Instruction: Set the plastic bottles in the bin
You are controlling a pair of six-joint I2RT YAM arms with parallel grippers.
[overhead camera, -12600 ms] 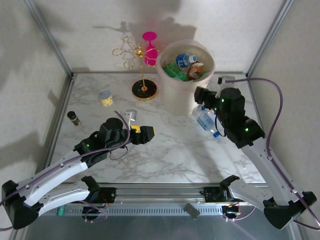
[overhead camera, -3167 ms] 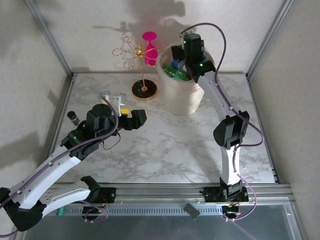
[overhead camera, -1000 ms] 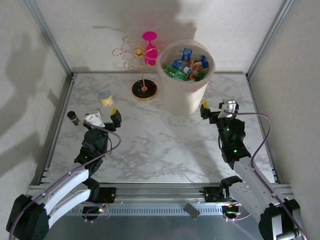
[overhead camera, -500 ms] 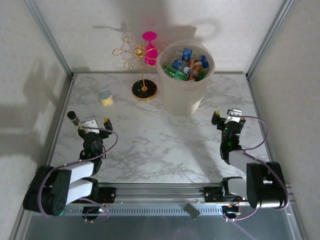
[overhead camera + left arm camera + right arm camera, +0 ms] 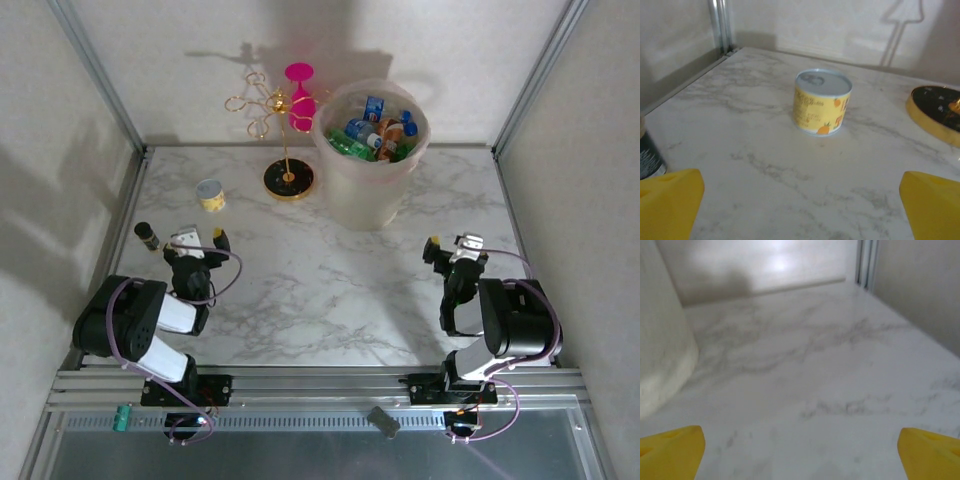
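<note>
Inside the bin, at the far side of the marble table, the plastic bottles lie heaped. Only the top layer shows, so their number cannot be told. The left gripper and right gripper sit about midway between the front and back edges, jaws spread wide and empty. From the left wrist, the yellow-banded can is whole, while the dark vial and the stand's black base are cut off by the frame.

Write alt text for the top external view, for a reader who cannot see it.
A translucent bin at the back of a marble table holds the plastic bottles. Both arms sit folded at the near edge, left claw and right claw open and empty. A yellow-banded can, a dark vial and a gold wire stand sit left of it.
</note>
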